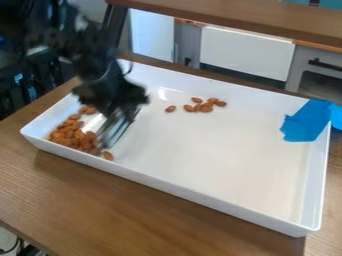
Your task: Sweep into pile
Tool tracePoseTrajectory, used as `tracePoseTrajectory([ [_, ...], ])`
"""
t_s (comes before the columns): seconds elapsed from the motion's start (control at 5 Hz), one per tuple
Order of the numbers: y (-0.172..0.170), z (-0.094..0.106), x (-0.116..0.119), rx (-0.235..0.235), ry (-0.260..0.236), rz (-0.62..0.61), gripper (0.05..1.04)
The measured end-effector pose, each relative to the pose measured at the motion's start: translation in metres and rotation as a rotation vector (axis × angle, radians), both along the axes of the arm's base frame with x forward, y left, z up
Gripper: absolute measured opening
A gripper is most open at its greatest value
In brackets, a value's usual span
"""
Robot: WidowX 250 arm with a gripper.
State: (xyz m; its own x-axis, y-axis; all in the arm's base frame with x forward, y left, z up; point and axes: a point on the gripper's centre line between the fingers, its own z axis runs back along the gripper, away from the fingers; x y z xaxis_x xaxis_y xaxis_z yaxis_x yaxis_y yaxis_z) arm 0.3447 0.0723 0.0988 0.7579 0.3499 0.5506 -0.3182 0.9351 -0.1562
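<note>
"Where are the almonds, from where you stand?"

"Most of the brown almonds (70, 134) are heaped at the left of the frame, in the left end of that big white rectangular tray (167, 185). One lies at the heap's lower right edge. There's a smaller bunch of almonds (206, 106) above the middle of the frame, well apart from the heap, with one almond just to its left."

"And the robot?"

"The black robot arm (97, 62) hangs in from the upper left, and its black gripper (123, 110) is over the left part of the tray, between the heap and the small bunch, nearer the heap."

"Is it open? Holding anything?"

"It's all a blur down there, so I can't tell how far open it is. There's a grey, streaky shape (115, 131) just below it, beside the heap, but I can't say what that is or whether it's gripped."

"What's that blue?"

"Blue tape (306, 124), stuck over the tray's upper right corner. The tray sits on a brown wooden table (133, 205)."

"And behind?"

"A brown wooden shelf (234, 19) runs across the top, with a white drawer front (246, 51) under it and a dark handle (325, 65) at the right edge."
</note>
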Motion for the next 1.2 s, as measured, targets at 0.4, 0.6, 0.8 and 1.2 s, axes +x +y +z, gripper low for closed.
tracePoseTrajectory([
  [0.4,-0.070,0.029,0.039,-0.027,0.030,0.033,0.375],
  [0.6,-0.094,0.016,0.054,-0.004,0.045,0.022,0.374],
  [0.8,-0.106,-0.003,0.075,0.019,0.055,0.032,0.374],
  [1.2,-0.117,-0.014,0.106,0.020,0.057,0.044,0.374],
])
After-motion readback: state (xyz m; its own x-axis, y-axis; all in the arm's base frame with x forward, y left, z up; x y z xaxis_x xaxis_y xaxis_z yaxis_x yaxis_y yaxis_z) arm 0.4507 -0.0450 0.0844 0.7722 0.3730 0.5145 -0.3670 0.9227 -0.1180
